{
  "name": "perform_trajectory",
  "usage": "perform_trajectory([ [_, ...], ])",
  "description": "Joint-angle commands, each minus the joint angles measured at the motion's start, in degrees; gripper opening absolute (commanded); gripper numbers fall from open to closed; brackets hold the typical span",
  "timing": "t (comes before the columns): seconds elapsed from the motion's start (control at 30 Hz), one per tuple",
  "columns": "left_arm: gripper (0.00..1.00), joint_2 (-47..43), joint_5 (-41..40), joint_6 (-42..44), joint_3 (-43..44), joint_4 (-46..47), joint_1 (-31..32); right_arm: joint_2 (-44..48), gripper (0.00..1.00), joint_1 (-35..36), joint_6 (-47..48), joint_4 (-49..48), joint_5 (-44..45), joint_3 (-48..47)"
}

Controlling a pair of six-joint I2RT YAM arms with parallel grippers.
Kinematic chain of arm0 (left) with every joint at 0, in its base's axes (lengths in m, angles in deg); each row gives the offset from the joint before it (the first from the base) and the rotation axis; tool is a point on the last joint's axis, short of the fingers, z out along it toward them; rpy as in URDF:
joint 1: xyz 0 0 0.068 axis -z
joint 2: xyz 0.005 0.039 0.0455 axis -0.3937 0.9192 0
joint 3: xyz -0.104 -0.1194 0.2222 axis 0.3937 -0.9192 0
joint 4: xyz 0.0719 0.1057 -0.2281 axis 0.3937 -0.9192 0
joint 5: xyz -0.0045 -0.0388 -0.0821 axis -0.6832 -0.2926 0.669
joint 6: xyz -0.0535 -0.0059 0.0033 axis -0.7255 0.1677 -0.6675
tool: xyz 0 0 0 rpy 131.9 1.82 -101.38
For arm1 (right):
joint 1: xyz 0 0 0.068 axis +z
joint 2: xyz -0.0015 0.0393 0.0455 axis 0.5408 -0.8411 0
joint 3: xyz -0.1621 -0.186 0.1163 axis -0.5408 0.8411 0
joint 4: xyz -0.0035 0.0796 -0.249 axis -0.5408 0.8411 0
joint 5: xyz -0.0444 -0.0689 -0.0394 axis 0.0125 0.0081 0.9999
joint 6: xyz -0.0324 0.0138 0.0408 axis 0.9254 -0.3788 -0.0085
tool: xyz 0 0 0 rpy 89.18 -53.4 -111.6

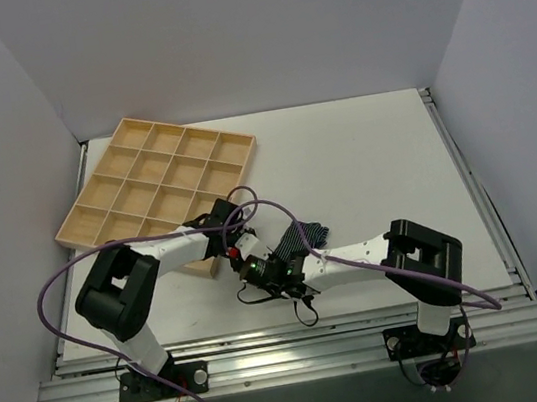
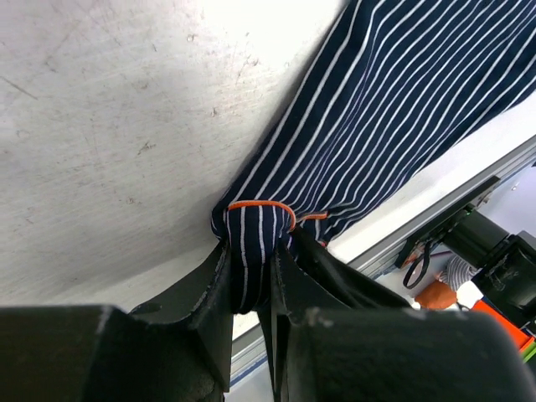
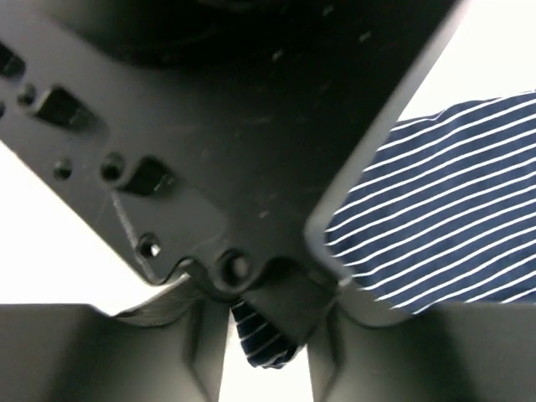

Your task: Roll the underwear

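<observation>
The underwear (image 1: 302,236) is found on the table (image 1: 373,155), just to the right of the near corner of the wooden compartment tray (image 1: 170,162). It is not yet rolled. Most of the navy, white-striped cloth is spread flat, and only the end nearest the tray is gathered up.

The left claw (image 2: 251,255) is closed tightly on that gathered end, and a small fold carrying the orange-brown hem (image 2: 261,203) is pinched between its fingers (image 2: 219,289). This hold is judged to serve as the start of the roll: with the edge taken at the tray side, the cloth can be turned over onto the flat part lying away from the tray.

The right claw (image 3: 264,339) is placed right beside the left one, on the side away from the tray. It is so close that its wrist view is largely blocked by a black housing (image 3: 251,126), probably the left claw's. The right claw is drawn narrow, and a tip of striped cloth is seen between its fingers, but whether that tip is actually clamped cannot be told. Two holds on one edge are judged to be meant to keep the fold even across its width.

Nothing is seen in the tray cells that are visible. The cells at the tray's near corner are hidden under the left arm (image 1: 169,248).
</observation>
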Motion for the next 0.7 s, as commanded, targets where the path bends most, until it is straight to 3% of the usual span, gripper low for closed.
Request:
perform_trajectory([
  [0.0, 0.1, 0.3, -4.1, 2.1, -0.4, -6.7, 0.3, -1.9, 0.17, -1.6, 1.1, 2.8, -1.6, 0.3],
  [0.1, 0.19, -2.3, -4.8, 1.2, -1.4, -6.5, -1.1, 1.4, 0.07, -4.4, -1.3, -1.3, -6.6, 4.7],
  [0.2, 0.32, -5.8, -5.7, 0.6, -2.2, -6.7, -3.8, 4.8, 0.06, -6.2, -5.4, -5.9, -10.6, 10.1],
  [0.4, 0.43, -12.8, -8.1, 0.2, -2.4, -7.3, -7.3, 10.7, 0.05, -15.3, -8.1, -16.3, -21.2, 18.5],
  [0.67, 0.49, -17.4, -9.5, 1.7, -2.0, -4.3, -7.3, 10.6, 0.05, -22.7, -14.1, -31.7, -35.4, 26.4],
])
